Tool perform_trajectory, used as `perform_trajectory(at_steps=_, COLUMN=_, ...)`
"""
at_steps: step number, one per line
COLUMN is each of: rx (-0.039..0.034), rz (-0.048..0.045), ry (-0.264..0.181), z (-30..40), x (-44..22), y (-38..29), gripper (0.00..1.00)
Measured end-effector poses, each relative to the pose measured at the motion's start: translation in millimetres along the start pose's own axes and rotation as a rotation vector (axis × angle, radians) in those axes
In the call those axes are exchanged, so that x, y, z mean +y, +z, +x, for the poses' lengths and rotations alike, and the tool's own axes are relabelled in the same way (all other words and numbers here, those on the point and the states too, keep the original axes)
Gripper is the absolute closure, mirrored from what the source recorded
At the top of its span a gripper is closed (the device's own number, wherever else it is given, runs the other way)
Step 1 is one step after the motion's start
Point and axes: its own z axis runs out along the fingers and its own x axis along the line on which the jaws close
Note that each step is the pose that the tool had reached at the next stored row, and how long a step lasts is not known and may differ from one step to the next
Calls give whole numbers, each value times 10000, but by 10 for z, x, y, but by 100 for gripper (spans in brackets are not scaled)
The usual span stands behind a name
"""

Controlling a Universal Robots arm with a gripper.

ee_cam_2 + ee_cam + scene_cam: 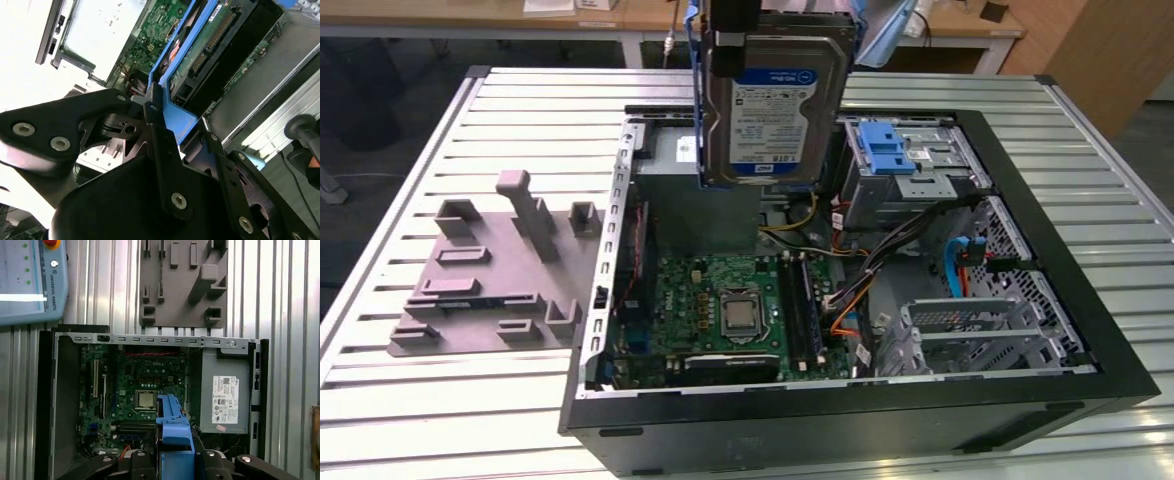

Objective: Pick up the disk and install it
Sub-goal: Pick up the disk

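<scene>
A: Question: where is the disk (774, 100) hanging now?
B: It is hanging upright over the open computer case (854, 405), at twelve o'clock from the green board (734, 300) in the exterior view.
A: And the gripper (159, 112)?
B: It is clamping the disk's blue bracket (182, 119), jaws closed on it.
A: I am thinking a careful arm is holding it vertical and avoiding the cables (907, 245) at three o'clock from the board.

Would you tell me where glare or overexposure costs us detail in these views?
Second wrist view: the grey metal box and the area beside it burn out to white. Exterior view: even light, no glare on the label of the disk. First wrist view: the slatted table is bright, yet its ribs show.
</scene>
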Motion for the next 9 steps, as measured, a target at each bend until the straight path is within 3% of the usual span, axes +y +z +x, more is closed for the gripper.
perform_trajectory(at_steps=9, rx=-1, rz=1, ry=1, z=33, x=-203, y=-3, gripper=64)
